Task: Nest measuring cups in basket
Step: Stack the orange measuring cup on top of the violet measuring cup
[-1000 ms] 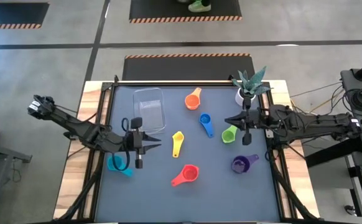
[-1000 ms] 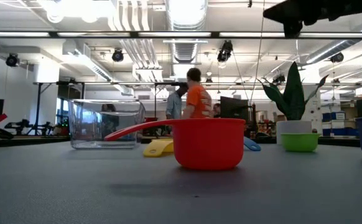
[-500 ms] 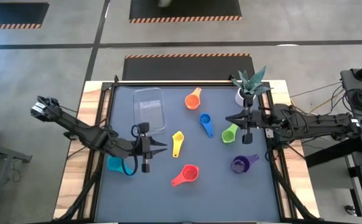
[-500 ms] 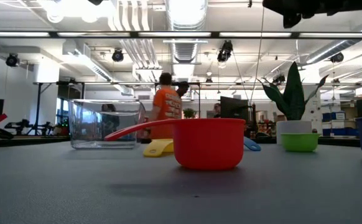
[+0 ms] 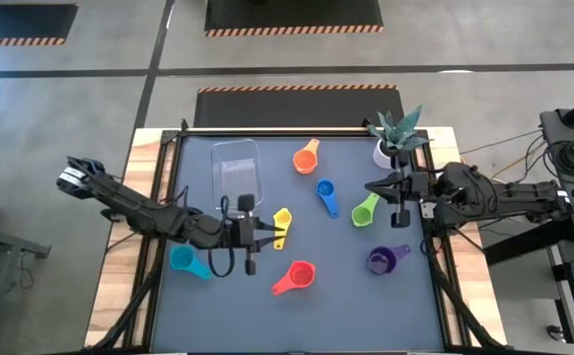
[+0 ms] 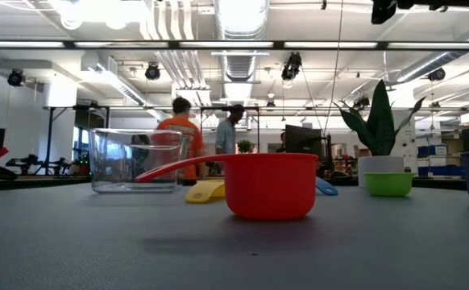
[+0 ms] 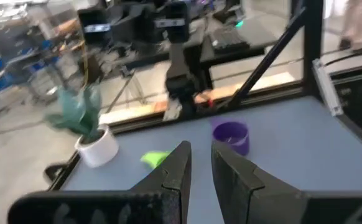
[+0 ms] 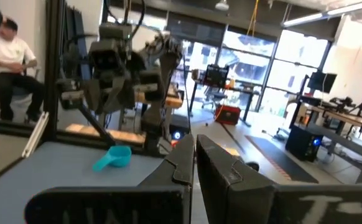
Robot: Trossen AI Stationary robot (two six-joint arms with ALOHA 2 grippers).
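Seven measuring cups lie apart on the dark mat: orange (image 5: 307, 156), blue (image 5: 326, 196), green (image 5: 364, 210), yellow (image 5: 281, 227), red (image 5: 294, 278), purple (image 5: 386, 259) and teal (image 5: 186, 261). The clear basket (image 5: 238, 176) stands at the far left with nothing in it. My left gripper (image 5: 270, 235) hovers level just left of the yellow cup, its fingers (image 7: 180, 163) a narrow gap apart with nothing between them. My right gripper (image 5: 370, 186) hangs shut above the mat, by the green cup's far side.
A white pot with a plant (image 5: 394, 138) stands at the far right corner. The red cup (image 6: 271, 185) looms in the low view, with the basket (image 6: 134, 159) behind it on the left. People move in the room beyond the table.
My left gripper has travelled toward the table's right edge and sunk a little, arriving beside the yellow cup. My right gripper has risen slightly and tipped its fingers upward. No cup has moved. A person in an orange shirt has walked leftward in the background.
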